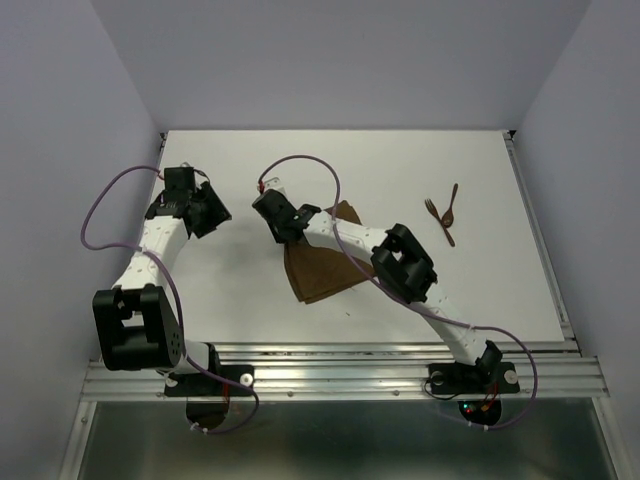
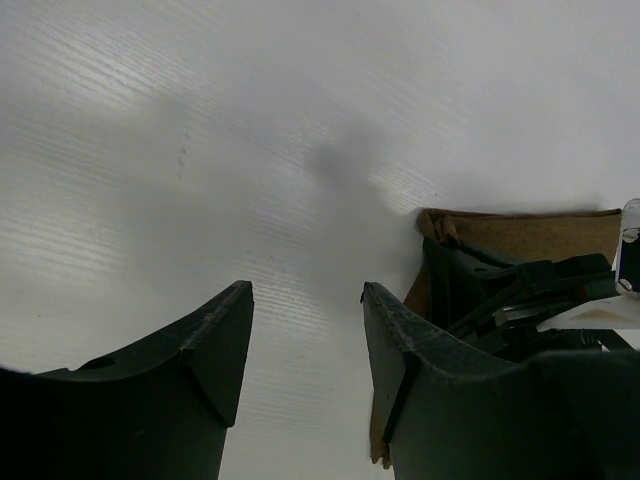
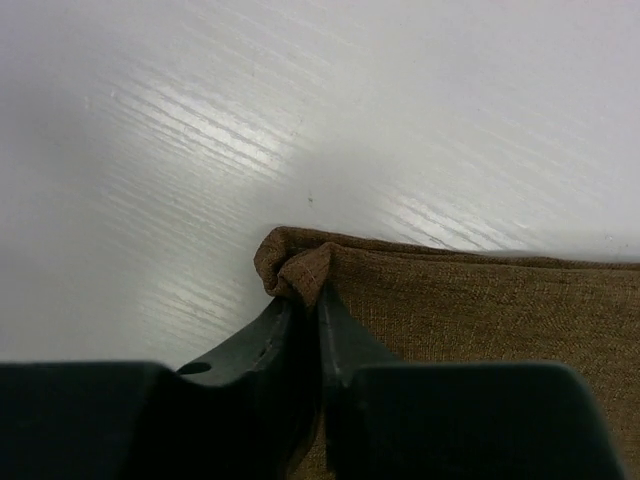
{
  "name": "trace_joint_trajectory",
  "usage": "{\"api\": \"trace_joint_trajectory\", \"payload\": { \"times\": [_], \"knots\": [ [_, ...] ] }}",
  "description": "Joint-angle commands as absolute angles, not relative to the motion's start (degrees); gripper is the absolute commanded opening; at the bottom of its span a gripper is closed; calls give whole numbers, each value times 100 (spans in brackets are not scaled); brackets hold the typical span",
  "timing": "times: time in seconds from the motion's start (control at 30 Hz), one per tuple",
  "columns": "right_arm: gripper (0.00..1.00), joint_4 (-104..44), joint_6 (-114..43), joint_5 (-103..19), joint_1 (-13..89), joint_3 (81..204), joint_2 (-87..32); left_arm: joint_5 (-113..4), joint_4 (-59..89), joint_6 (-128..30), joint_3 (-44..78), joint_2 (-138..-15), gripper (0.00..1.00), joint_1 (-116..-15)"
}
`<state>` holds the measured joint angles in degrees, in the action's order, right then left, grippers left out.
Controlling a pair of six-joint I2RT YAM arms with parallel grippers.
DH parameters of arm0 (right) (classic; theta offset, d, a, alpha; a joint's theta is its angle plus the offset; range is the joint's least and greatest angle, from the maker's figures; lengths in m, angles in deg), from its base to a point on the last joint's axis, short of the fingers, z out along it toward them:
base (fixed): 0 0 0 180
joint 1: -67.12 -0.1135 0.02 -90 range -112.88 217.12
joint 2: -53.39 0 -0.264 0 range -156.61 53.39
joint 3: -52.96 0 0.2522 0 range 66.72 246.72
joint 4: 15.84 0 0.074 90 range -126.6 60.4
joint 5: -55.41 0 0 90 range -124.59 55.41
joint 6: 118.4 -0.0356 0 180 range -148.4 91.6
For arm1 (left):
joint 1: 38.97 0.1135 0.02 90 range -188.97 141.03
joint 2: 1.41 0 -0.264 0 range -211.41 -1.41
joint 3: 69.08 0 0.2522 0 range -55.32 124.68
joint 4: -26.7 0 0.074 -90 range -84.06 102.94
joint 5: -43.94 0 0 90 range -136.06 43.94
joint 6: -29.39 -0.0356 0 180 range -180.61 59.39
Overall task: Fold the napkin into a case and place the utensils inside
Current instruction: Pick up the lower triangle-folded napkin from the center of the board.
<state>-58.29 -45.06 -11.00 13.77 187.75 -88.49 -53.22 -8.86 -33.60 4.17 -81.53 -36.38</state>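
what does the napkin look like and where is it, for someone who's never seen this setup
On the white table, look near the middle, under the right arm's forearm. The napkin is a dark brown cloth, one corner pinched in the right gripper. It is the only fabric, far larger than the fork and spoon to its right.
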Motion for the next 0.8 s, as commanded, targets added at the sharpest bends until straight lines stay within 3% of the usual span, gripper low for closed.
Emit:
{"api": "trace_joint_trajectory", "payload": {
  "times": [0.0,0.1,0.27,0.4,0.47,0.77],
  "knots": [
    [15,-5571,-4580,-1235,1342,18538,-8777,-5415,-710,-3398,304,-8077,59,-3633],
    [1,-5465,-4676,-1612,1342,18397,-8548,-5642,-561,-3336,156,-8095,59,-3642],
    [1,-4992,-4939,-2842,1587,17888,-8091,-6609,70,-3292,-231,-8130,60,-3686],
    [1,-4525,-5185,-3923,1833,17273,-7626,-7268,546,-3082,-460,-8288,84,-3791],
    [1,-4297,-5300,-4363,1903,16966,-7511,-7603,879,-2906,-583,-8367,89,-3835],
    [1,-3883,-5511,-4979,2079,16349,-7185,-8043,1504,-2475,-584,-9149,96,-4196]
  ]
}}
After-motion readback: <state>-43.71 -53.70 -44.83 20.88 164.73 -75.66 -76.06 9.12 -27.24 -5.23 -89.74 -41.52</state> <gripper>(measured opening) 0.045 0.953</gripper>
